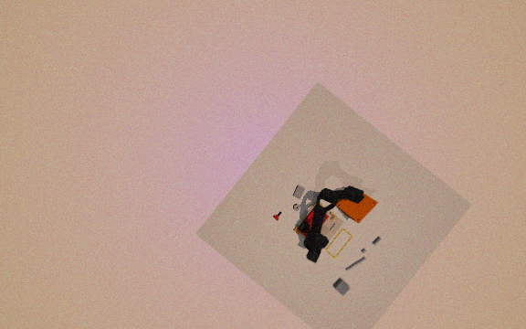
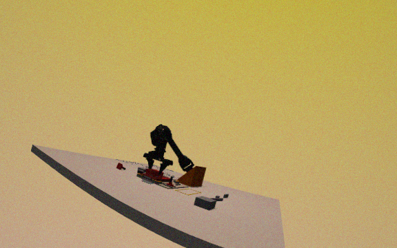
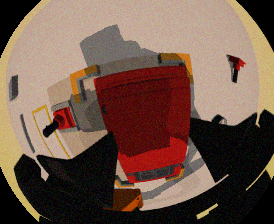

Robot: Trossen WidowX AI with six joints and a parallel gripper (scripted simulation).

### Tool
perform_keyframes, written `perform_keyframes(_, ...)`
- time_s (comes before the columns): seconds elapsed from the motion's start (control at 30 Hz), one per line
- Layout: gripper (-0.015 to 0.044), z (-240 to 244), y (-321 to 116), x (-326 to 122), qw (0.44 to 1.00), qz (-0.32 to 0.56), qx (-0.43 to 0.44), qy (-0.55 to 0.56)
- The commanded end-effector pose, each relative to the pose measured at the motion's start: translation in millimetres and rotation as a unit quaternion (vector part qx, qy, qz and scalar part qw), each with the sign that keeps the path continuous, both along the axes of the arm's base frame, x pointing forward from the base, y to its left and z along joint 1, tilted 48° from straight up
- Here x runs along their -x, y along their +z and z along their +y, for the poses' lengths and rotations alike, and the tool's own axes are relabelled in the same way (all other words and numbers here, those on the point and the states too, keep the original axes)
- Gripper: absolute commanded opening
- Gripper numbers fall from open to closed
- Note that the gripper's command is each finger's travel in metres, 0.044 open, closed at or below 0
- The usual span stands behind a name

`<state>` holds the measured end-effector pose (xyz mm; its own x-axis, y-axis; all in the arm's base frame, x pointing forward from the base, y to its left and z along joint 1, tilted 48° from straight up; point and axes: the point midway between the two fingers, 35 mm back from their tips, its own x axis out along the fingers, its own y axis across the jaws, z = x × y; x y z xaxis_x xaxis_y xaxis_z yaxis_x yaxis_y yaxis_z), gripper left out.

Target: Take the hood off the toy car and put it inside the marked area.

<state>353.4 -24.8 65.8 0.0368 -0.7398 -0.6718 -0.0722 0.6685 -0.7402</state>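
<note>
Wrist view: gripper (image 3: 150, 183) is clamped on the red hood (image 3: 145, 123), seated on the toy car (image 3: 88, 106); I'd lift straight up, then carry to the yellow-outlined area (image 1: 339, 242).

A bare test bench: a lone grey table (image 2: 81, 172) against blank, featureless surroundings.

Robot arm (image 2: 171, 145): matte black throughout, built of slender links joined by rounded, bulkier joint housings, rising from an orange wedge-shaped base block (image 2: 193, 176). Gripper (image 2: 158, 164): black, with a crossbar carrying two tapering fingers; in the wrist view these appear as broad dark wedges. Cables, screws and markings cannot be made out.
</note>
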Motion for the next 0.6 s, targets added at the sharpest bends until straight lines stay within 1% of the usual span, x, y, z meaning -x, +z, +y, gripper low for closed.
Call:
perform_keyframes(0.0, 0.0, 2.5, 2.7, -1.3, 1.0, -0.003, -0.002, -0.002)
perform_keyframes(0.57, 0.0, 10.8, 10.0, -0.8, 1.0, -0.003, -0.002, -0.001)
